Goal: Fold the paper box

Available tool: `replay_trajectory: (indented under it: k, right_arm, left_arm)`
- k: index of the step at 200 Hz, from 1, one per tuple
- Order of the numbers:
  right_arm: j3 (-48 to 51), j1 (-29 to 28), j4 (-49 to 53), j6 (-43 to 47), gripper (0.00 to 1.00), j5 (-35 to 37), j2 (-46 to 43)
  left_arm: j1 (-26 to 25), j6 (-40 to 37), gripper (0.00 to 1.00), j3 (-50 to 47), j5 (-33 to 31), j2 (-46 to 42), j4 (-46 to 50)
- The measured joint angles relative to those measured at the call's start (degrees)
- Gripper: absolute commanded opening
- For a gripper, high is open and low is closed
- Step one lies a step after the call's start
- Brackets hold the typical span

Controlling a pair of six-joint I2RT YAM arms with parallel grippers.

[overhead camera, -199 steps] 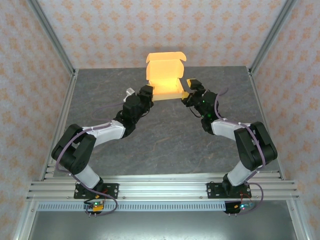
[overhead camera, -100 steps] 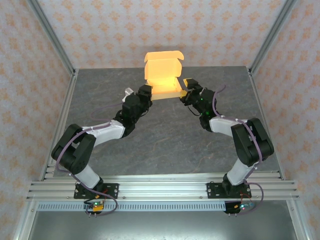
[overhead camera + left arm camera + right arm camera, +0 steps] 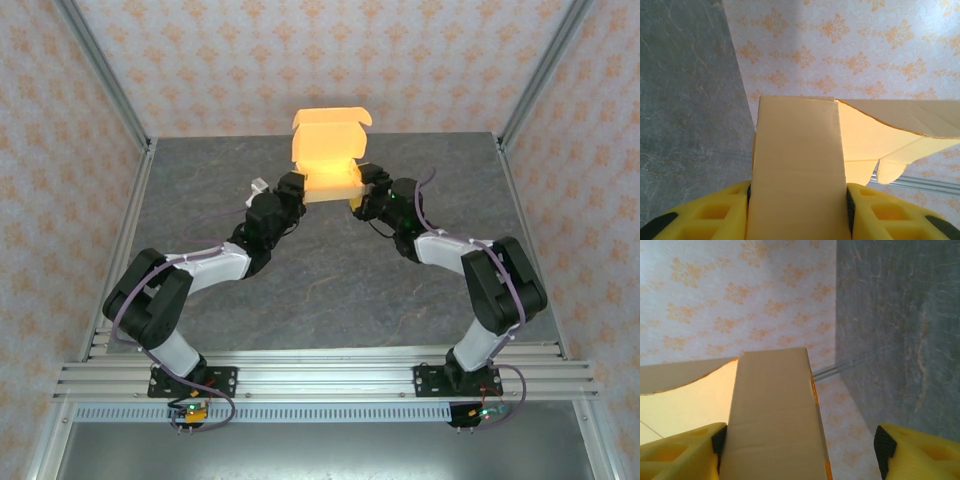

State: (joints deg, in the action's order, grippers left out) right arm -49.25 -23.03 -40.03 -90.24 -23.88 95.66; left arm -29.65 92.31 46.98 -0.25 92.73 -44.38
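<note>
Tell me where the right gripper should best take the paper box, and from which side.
Take the paper box by its right side wall, coming from the near right, one finger over its top edge and one under the box. That wall is a thin upright panel facing the right gripper, whose jaws are open around it. The lid stands behind, and the left gripper holds the left wall.

The paper box (image 3: 330, 165) is held up far back above the grey table (image 3: 330, 270), lid upright; the left gripper (image 3: 297, 184) is at its left end, the right gripper (image 3: 364, 190) at its right.
</note>
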Motion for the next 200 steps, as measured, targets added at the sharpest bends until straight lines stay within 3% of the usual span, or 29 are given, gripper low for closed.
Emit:
replay_trajectory:
  k: [99, 146, 200]
  right_arm:
    - [0.44, -0.09, -2.91, -0.87, 0.76, 1.51, -1.31]
    - [0.66, -0.09, -6.43, -3.80, 0.61, 2.05, 1.53]
    - [1.22, -0.09, -8.17, -5.38, 0.71, 3.28, 2.23]
  left_arm:
    - [-0.24, 0.26, 0.27, -0.22, 0.20, -0.02, -0.11]
    - [-0.42, 0.26, 0.27, -0.22, 0.22, -0.24, -0.09]
    - [-0.42, 0.31, 0.27, -0.22, 0.22, -0.24, -0.02]
